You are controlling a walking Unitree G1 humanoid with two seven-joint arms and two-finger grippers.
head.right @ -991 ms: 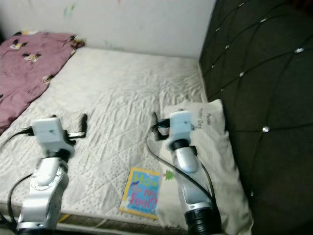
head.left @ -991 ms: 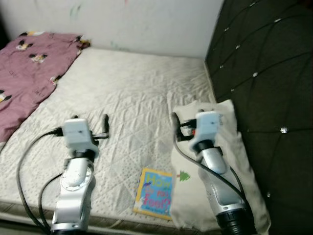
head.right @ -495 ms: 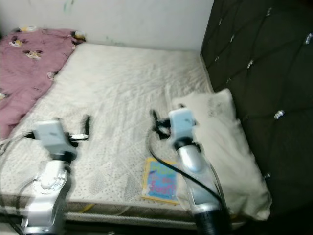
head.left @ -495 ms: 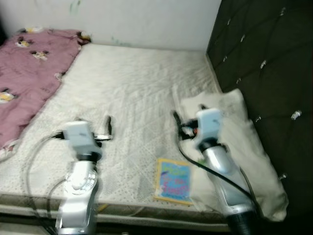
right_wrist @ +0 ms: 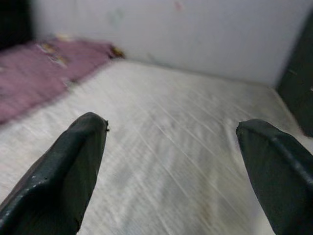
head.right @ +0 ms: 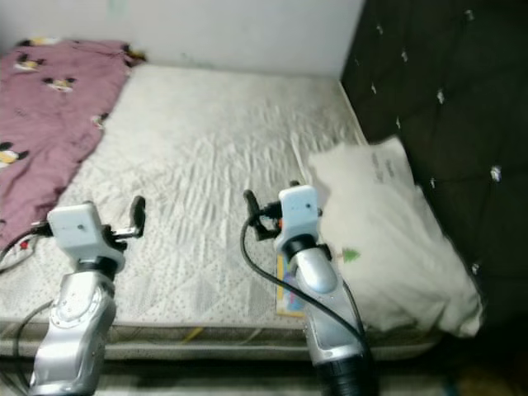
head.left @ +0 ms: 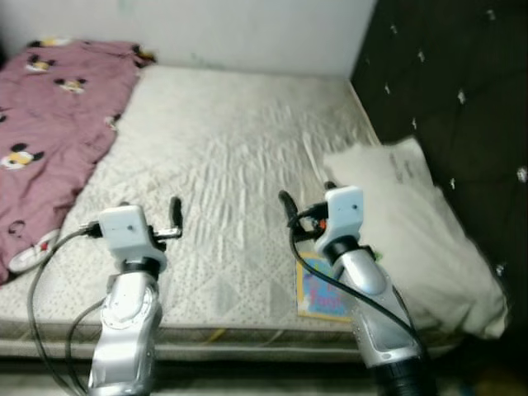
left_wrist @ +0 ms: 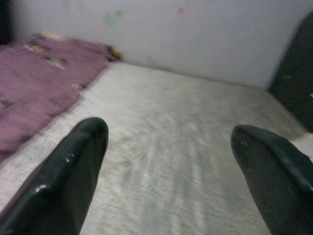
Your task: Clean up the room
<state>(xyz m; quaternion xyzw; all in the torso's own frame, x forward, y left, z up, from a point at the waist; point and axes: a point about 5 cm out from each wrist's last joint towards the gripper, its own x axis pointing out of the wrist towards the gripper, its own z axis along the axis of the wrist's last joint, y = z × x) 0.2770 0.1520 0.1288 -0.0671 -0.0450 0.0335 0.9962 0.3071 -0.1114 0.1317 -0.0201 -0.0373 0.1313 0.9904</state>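
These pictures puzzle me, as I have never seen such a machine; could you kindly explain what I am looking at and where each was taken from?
This is a walking humanoid robot tidying a bedroom. The two wide pictures come from a camera pair on its head, looking down at its own silver arms. The two close pictures come from cameras on its wrists, each looking along that arm's two black fingers.

The left pincer and right pincer are both open and hold nothing, raised above the near part of a bed. On the bed lie a purple blanket with cartoon figures at the robot's left, a white pillow at its right against the dark padded headboard, and a colourful book near the front edge, partly hidden by the right arm.
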